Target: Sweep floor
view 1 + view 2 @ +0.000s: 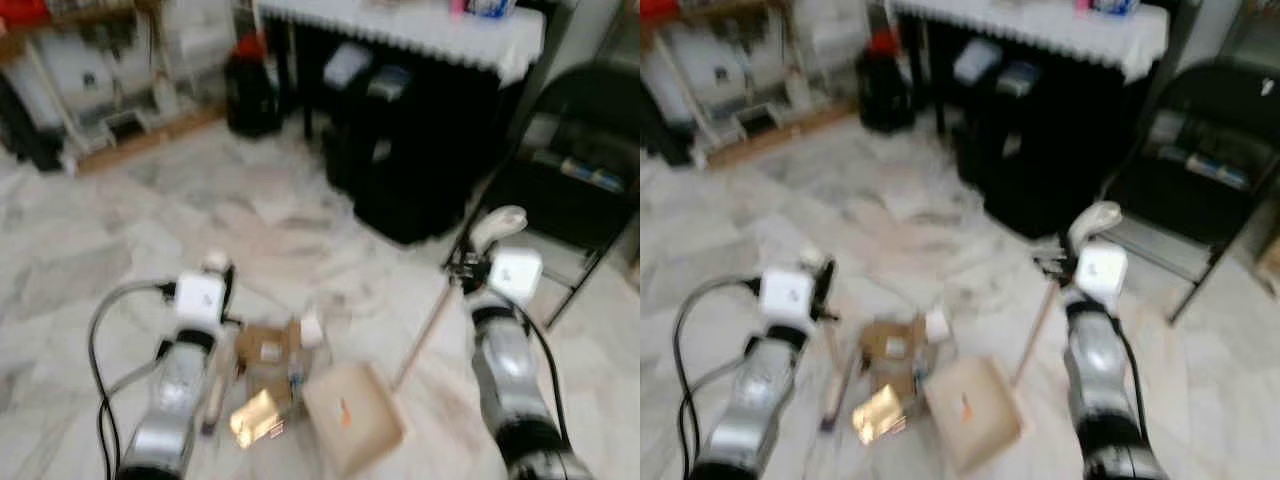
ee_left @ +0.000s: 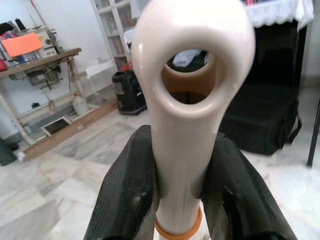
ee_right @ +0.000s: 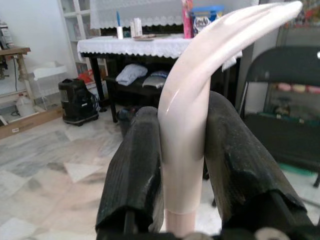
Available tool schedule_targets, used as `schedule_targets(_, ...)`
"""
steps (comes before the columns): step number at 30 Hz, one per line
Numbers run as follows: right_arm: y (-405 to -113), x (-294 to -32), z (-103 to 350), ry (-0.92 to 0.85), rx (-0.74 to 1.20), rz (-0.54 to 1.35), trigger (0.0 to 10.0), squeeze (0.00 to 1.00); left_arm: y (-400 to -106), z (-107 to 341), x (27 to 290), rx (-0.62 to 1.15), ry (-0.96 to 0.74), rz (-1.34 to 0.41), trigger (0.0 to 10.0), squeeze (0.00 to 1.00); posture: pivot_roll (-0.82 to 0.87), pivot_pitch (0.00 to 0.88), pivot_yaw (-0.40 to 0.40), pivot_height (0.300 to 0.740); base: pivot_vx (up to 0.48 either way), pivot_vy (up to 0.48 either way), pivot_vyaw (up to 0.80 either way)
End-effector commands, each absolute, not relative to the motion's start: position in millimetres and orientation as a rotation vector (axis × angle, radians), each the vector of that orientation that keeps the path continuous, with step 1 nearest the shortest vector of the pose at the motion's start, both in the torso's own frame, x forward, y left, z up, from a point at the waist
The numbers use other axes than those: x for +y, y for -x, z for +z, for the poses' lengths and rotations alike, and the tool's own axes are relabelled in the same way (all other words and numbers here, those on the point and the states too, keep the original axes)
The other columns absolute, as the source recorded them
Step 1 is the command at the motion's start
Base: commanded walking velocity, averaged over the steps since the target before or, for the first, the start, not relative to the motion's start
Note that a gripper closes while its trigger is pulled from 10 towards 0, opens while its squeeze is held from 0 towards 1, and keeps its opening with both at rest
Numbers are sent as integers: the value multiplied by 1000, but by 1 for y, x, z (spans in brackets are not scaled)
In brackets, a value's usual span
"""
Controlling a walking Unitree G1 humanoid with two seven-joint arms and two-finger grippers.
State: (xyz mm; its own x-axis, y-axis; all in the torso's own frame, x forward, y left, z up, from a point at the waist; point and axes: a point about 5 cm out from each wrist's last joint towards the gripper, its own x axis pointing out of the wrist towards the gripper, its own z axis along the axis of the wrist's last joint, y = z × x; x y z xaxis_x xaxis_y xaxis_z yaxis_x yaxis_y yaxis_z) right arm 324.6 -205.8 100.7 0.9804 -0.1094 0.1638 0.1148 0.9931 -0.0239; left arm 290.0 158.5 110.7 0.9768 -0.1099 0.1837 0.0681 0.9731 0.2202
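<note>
Marble floor point(image 1: 120, 230), blurred; white-draped table point(image 1: 420, 40) and folding chair point(image 1: 590, 160) beyond. Cardboard scraps point(image 1: 265, 350) and foil point(image 1: 255, 418) beside tan dustpan point(image 1: 350, 415). Left gripper point(image 2: 175, 200) clamps looped broom handle point(image 2: 190, 75); right gripper point(image 3: 182, 185) clamps curved dustpan handle point(image 3: 200, 80).

Your two head cameras look forward and down from above the marble floor point(image 1: 120, 230), slightly blurred, and share nearly the same scene, set a little apart sideways: both arms low in frame, the cloth-covered table point(image 1: 400, 30) at the far edge and the black folding chair point(image 1: 590, 150) to the right. Your left wrist camera sits very close behind the broom handle point(image 2: 187, 125), facing level across the room toward the wooden workbench point(image 2: 40, 60). Your right wrist camera looks just as closely along the dustpan handle point(image 3: 195, 125), facing that same table and chair.
</note>
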Motion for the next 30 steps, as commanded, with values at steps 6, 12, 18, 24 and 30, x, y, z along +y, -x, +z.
schedule_targets(6, -330, -198, 113, 41, -217, -85, 10000, 0, -290, 119, 168, -238, -238, -63, 10000, 0, 81, 20, 11, 740, 0, 0, 0)
schedule_targets(12, -329, -198, 111, 40, -214, -84, 10000, 0, -289, 122, 170, -246, -240, -57, 10000, 0, 80, 29, 10, 740, 0, 0, 0)
schedule_targets(18, -328, -198, 109, 44, -206, -83, 10000, 0, -287, 121, 176, -238, -250, -46, 10000, 0, 78, 35, 8, 740, 0, 0, 0)
schedule_targets(24, -326, -201, 105, 46, -188, -85, 10000, 0, -280, 121, 179, -218, -257, -78, 10000, 0, 78, 38, 9, 740, 0, 0, 0)
schedule_targets(30, -321, -205, 92, 61, -140, -110, 10000, 0, -271, 119, 186, -191, -274, -101, 10000, 0, 83, 35, 11, 740, 0, 0, 0)
